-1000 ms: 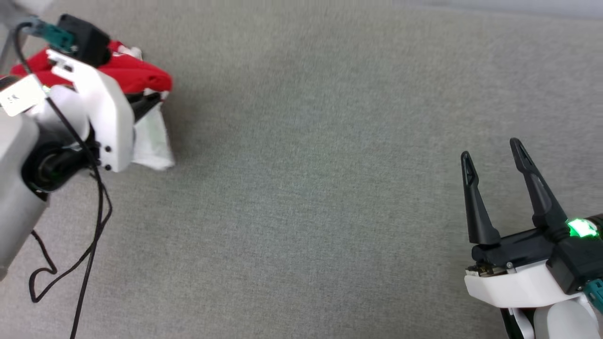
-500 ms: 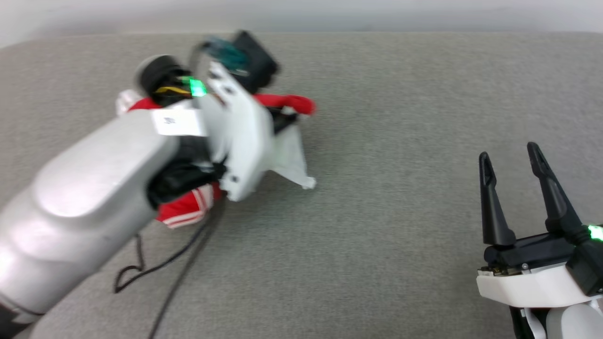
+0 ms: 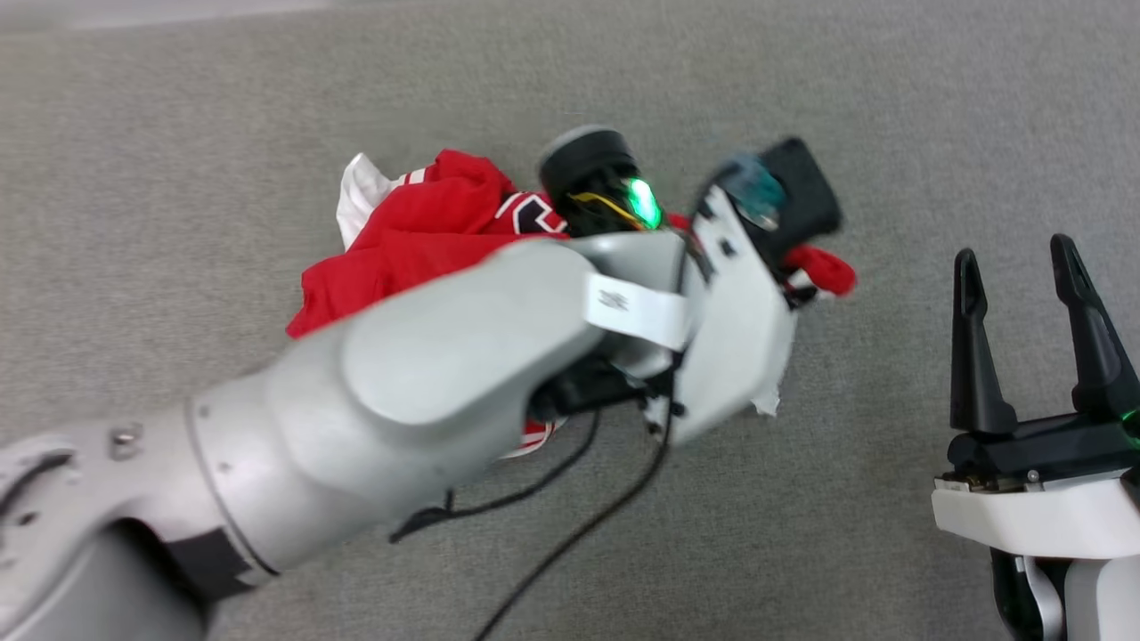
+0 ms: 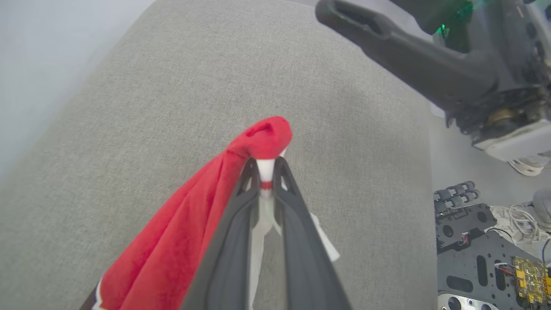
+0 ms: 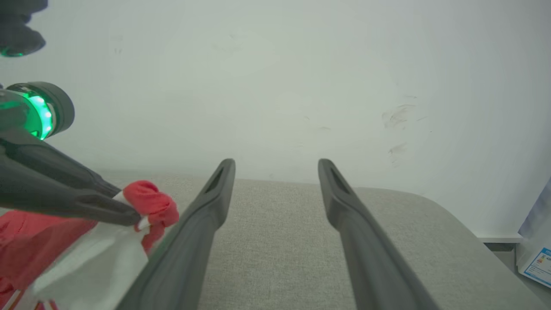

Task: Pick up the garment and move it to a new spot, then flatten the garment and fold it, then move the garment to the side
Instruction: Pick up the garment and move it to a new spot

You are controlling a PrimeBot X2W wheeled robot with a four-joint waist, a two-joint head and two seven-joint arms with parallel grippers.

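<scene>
The garment (image 3: 419,240), a crumpled red jersey with white parts and black letters, hangs bunched under my left arm (image 3: 445,374) at the middle of the head view. My left gripper (image 4: 267,161) is shut on a fold of its red and white cloth, and the rest of the garment (image 4: 172,249) trails down to the left. A red tip of cloth (image 3: 824,271) sticks out past the left wrist. My right gripper (image 3: 1015,258) stands open at the lower right, just right of that tip, with nothing between its fingers. The right wrist view has the right gripper (image 5: 276,165) open and the pinched garment (image 5: 150,204) at its left.
Everything sits over a grey fabric surface (image 3: 267,107) with a pale wall (image 5: 275,86) behind it. Black cables (image 3: 570,534) dangle from my left arm. Beyond the surface's right edge, a dark plate with circuit boards (image 4: 482,241) lies on the floor.
The head camera has shifted. My left gripper has carried the garment rightward across the surface, close to the right gripper. The right gripper has stayed open.
</scene>
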